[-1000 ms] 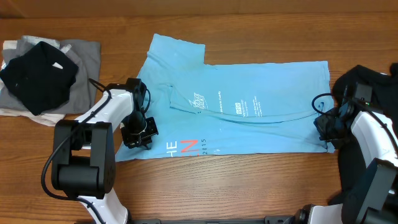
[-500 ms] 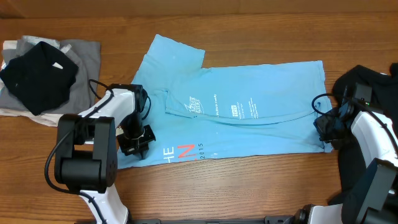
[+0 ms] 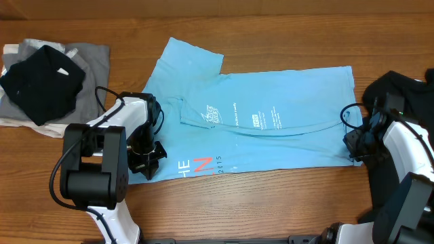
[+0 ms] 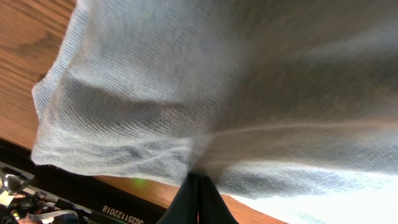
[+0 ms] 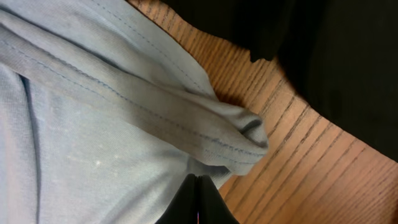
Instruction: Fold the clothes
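A: Where is the T-shirt (image 3: pixel 271 122)?

B: The light blue one lies flat across the middle of the overhead frame, on the wooden table (image 3: pixel 271 203). One sleeve (image 3: pixel 193 57) points to the upper left. There is small white print (image 3: pixel 237 116) near its centre, and coral-red and white lettering (image 3: pixel 196 165) at its lower left edge.

A: And the jaws?

B: The left jaws are pinched together on the shirt's lower left corner, at the end of the left arm (image 3: pixel 129 122). In the left wrist view the fabric (image 4: pixel 236 93) runs down into the closed tips at the bottom centre and fills most of the frame. The right jaws are also closed, clamped on the hem at the shirt's right edge, below the middle of that edge. In the right wrist view the stitched hem (image 5: pixel 155 118) bunches just above the tips.

A: What about the other clothes?

B: A black garment (image 3: pixel 407 91) sits at the right edge of the overhead frame, partly under the right arm (image 3: pixel 407 146). In the right wrist view it fills the upper right (image 5: pixel 336 56), with a strip of bare wood between it and the blue hem. In the upper left corner of the overhead frame there is a separate pile. It is a folded black cloth (image 3: pixel 41 81) resting on a grey cloth (image 3: pixel 95 64), well apart from the shirt
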You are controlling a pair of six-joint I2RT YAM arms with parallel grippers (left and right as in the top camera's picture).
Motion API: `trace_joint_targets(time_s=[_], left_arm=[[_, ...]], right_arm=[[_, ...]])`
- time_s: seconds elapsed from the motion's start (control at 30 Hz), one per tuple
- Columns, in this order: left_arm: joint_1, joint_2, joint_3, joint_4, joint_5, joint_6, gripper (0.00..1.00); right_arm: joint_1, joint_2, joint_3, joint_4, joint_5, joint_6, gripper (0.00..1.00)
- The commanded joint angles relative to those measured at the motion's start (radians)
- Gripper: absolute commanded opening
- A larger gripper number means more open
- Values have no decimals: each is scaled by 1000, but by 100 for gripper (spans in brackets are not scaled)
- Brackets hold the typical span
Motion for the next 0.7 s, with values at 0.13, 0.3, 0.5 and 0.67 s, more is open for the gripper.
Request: trace_joint_targets(time_s=[0.13, 0.3, 0.5, 0.67], left_arm=[[1, -34, -6, -41, -21, -55, 4], [2, -133, -6, -68, -45, -81, 5], [11, -279, -6, -59, -50, -106, 4], [12, -341, -6, 0, -40, -39, 5]], right_arm=[[-8, -19, -4, -28, 27, 58, 4], [-8, -19, -4, -52, 102, 115, 4], [-8, -57, -4, -40, 110, 137, 4], [2, -122, -4, 60, -27, -53, 4]])
